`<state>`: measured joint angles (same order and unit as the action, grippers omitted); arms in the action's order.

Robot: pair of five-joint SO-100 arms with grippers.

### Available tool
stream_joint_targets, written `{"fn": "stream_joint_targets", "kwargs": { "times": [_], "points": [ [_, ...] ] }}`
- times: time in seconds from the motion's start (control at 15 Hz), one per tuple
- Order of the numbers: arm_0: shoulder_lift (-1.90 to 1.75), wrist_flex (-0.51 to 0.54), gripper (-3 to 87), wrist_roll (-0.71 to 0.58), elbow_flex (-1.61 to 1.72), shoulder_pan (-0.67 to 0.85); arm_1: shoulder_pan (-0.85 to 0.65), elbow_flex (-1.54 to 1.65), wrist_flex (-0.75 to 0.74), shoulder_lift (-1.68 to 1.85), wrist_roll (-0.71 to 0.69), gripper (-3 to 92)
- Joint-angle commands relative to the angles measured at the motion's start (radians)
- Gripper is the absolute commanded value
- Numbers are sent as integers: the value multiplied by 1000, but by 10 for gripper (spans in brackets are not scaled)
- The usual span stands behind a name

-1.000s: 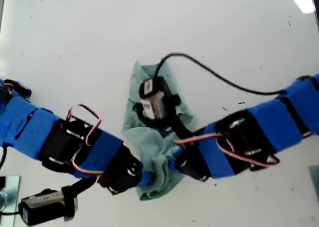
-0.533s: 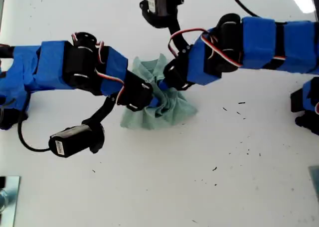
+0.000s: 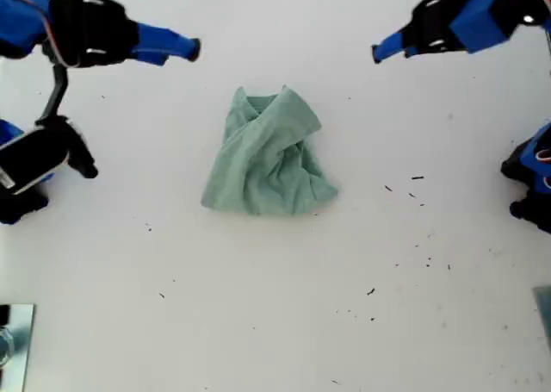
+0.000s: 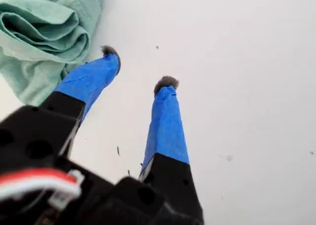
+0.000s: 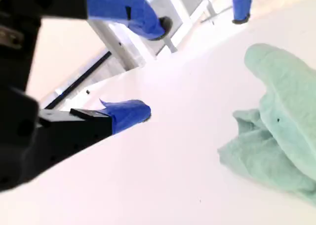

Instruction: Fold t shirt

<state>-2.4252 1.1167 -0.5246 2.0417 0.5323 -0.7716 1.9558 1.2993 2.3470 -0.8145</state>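
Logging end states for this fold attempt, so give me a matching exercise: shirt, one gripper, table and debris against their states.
Column one:
1. pale sage-green cloth t-shirt
2. my first gripper, blue-taped
3. flat white table
4. small dark specks

Column two:
a. jaws open, grey lint on both tips, holding nothing
b. scattered on the table toward the exterior view's right of the shirt
c. bunched in a crumpled heap, not folded flat, touched by no gripper
d. carries the shirt near its middle in the exterior view

Pairs: 1-c, 2-a, 3-d, 4-b
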Motion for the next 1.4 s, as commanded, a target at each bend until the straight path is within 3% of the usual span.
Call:
{"fn": "stream_joint_targets", "kwargs": {
  "times": [0.0,0.2,0.33,0.53,0.93,1.07,1.2,1.33],
  "points": [
    [-376,-71,207,49,370,-2,-38,247,34,342,11,177],
    [-793,-146,183,195,773,-183,34,712,6,788,141,160],
    [-1117,-143,159,328,1015,-291,141,960,14,1169,253,145],
    [-1178,-126,165,430,1181,-367,233,1127,21,1160,325,137],
    [-1173,-84,152,423,1200,-413,256,1155,28,1155,456,133],
    [-1173,-84,152,423,1200,-433,324,1155,28,1155,318,133],
    [-1173,-84,152,422,1200,-434,350,1155,28,1155,314,129],
    [-1173,-84,152,422,1200,-434,330,1146,48,1158,41,130]
  ]
}}
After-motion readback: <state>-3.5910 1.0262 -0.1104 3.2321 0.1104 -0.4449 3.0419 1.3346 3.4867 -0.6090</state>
